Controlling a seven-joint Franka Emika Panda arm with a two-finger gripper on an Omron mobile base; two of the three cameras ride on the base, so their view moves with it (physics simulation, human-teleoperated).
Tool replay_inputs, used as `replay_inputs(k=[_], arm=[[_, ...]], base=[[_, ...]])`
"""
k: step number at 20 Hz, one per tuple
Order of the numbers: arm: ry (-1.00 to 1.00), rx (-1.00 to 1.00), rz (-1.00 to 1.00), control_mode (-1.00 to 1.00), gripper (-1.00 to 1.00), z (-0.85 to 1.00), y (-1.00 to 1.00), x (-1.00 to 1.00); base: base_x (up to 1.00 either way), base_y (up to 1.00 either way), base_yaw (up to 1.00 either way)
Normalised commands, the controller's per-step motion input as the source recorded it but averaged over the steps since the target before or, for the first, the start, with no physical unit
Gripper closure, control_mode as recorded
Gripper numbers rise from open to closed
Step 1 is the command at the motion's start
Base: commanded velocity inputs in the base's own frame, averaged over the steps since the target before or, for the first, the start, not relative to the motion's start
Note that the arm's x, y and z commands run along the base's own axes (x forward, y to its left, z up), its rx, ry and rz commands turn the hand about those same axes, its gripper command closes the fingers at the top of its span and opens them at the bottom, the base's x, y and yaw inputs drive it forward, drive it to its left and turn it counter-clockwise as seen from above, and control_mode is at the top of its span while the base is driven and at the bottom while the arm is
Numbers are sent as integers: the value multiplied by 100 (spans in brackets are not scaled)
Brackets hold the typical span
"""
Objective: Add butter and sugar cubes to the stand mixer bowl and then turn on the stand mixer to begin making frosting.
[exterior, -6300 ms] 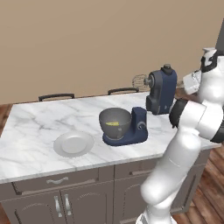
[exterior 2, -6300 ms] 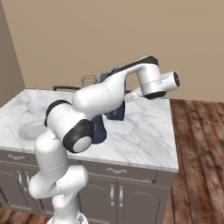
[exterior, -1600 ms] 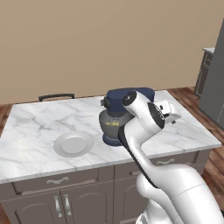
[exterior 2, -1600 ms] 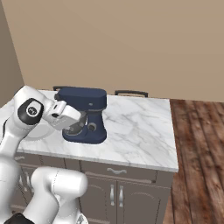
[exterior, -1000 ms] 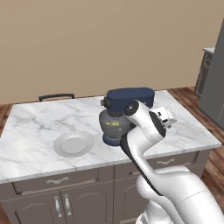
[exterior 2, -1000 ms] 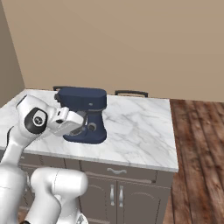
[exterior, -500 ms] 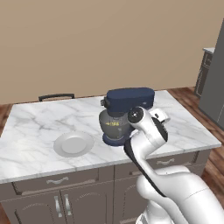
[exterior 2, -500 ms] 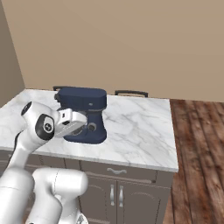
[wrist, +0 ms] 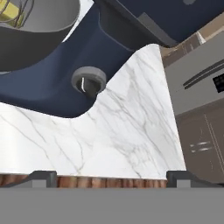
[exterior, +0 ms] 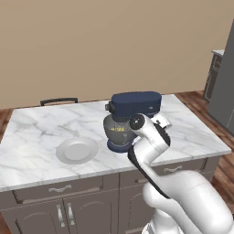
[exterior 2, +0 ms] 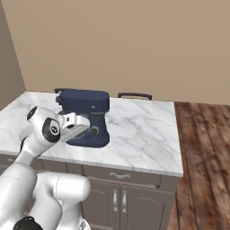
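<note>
White-and-dark two-finger pincer (exterior 2: 85, 128) stands with its jaws spread wide and nothing between them; its finger tips (wrist: 38, 176) touch nothing. It hovers just beside the upright column of the navy blue stand mixer (exterior 2: 86, 113), level with the round dark grey knob (wrist: 88, 80), which lies straight ahead of the jaws and apart from them.

Beyond the knob, in front of the column, the deep round grey metal bowl (exterior: 117, 130) sits on the mixer's flat base under the bulky head. Inside the bowl, behind the wire whisk (wrist: 22, 8), a small yellow rectangular butter stick (wrist: 12, 11) is visible. Whether the tan sugar cube is in the bowl cannot be told.

Below the pincer runs the white marble surface (exterior: 36, 132) with grey veining. On it, past the mixer and well apart from the pincer, rests a flat grey-white round plate (exterior: 77, 150). To the pincer's other side stands a tall grey refrigerator (wrist: 199, 103), off the end of the surface.
</note>
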Motion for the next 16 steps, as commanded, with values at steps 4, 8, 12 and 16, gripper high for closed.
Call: replay_inputs(k=[4, 8, 12, 16], arm=[[1, 0, -1, -100, -100, -8, 1, 38], [0, 0, 0, -100, -100, -9, 0, 23], [0, 0, 0, -100, -100, -19, 0, 18], [0, -1, 0, -100, -100, -24, -2, 7]], base=[[0, 0, 0], [0, 0, 0], [0, 0, 0], [0, 0, 0]])
